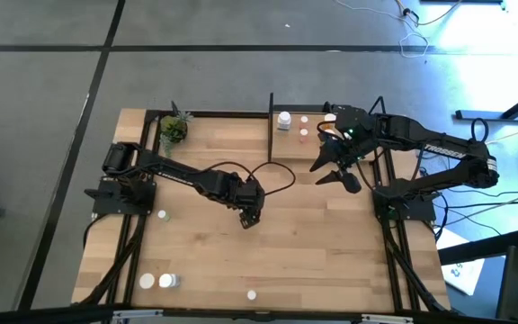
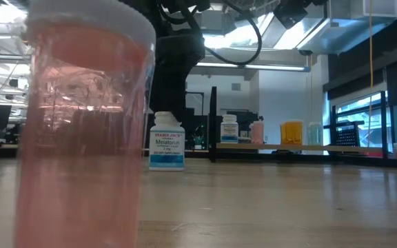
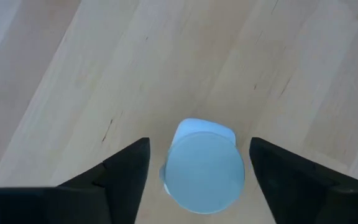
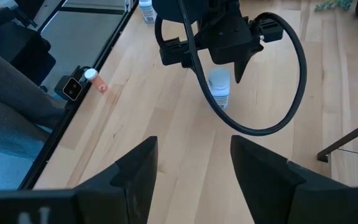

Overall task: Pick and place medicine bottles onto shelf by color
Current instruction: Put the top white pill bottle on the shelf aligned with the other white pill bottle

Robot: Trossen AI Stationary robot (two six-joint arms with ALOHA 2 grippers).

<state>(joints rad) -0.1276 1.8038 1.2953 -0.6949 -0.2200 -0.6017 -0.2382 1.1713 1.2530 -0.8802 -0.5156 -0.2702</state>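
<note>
A white medicine bottle (image 3: 204,171) with a white cap stands upright on the tabletop near the middle; the right wrist view shows this bottle (image 4: 219,87) too. My left gripper (image 1: 250,217) points down over it, open, one finger on either side of the cap with a narrow gap on each side. My right gripper (image 1: 322,174) hangs open above the table in front of the shelf (image 1: 367,135), with nothing between its fingers. On the shelf stand a white bottle (image 1: 283,120) and pinkish bottles (image 1: 303,133); from table height the shelf (image 2: 322,147) also holds an orange bottle (image 2: 291,132).
A pink bottle (image 2: 81,131) stands at the near edge, right before the low camera. Three more bottles (image 1: 157,281) (image 1: 162,215) stand at the near left. A potted plant (image 1: 174,129) is at the far left corner. A person's leg (image 4: 11,81) shows beyond the near edge.
</note>
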